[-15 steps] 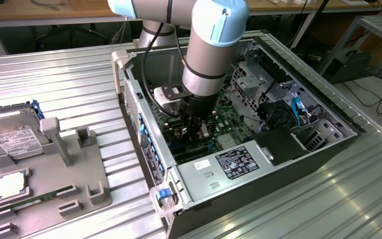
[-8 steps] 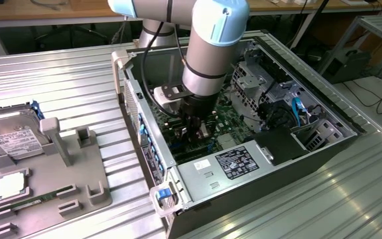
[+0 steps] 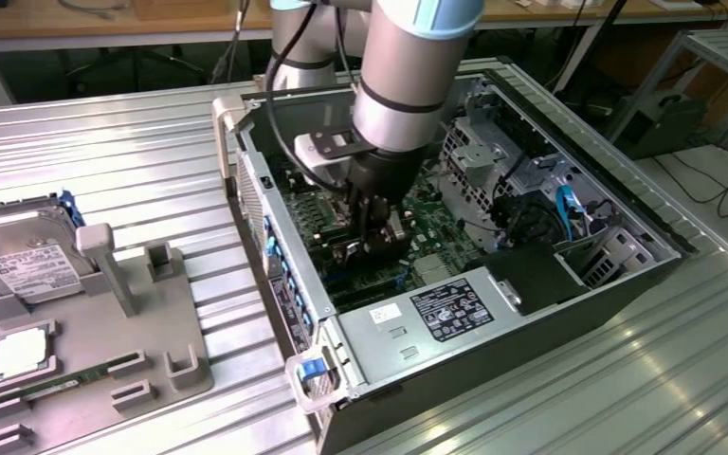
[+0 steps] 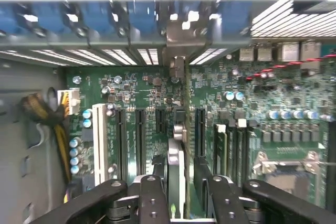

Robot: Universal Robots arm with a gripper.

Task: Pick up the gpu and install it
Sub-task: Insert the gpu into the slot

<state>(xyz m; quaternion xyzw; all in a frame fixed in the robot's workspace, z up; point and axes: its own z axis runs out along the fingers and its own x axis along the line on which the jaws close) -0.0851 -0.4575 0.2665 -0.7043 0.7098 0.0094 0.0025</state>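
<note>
One card to account for: the gpu stands on edge inside the computer case, seen from above as a thin strip running across the middle of the motherboard. Its silvery bracket end lies against the case's rear wall, in line with the row of blue slot latches along that edge. The lower edge of the card sits down among the long black expansion slots, in the lane just beside them.

Gripper straddles the card from above, black body on both sides of it. Whether it clamps the card or has let go, I cannot tell; contact is hidden. In the exterior view the gripper reaches deep into the case, about mid-board, well apart from the power supply at the near corner.

Outside the case, on the ridged table, a grey fixture by the exterior view's left edge carries a hard drive and a green memory stick. No card lies there.

Progress, as judged: pickup done, card carried in and aligned with slot and rear opening. Install looks near finished or in its last press. Full seating along the slot is not confirmed; the connector edge is hidden, and I can make out no screw or latch holding the bracket.
</note>
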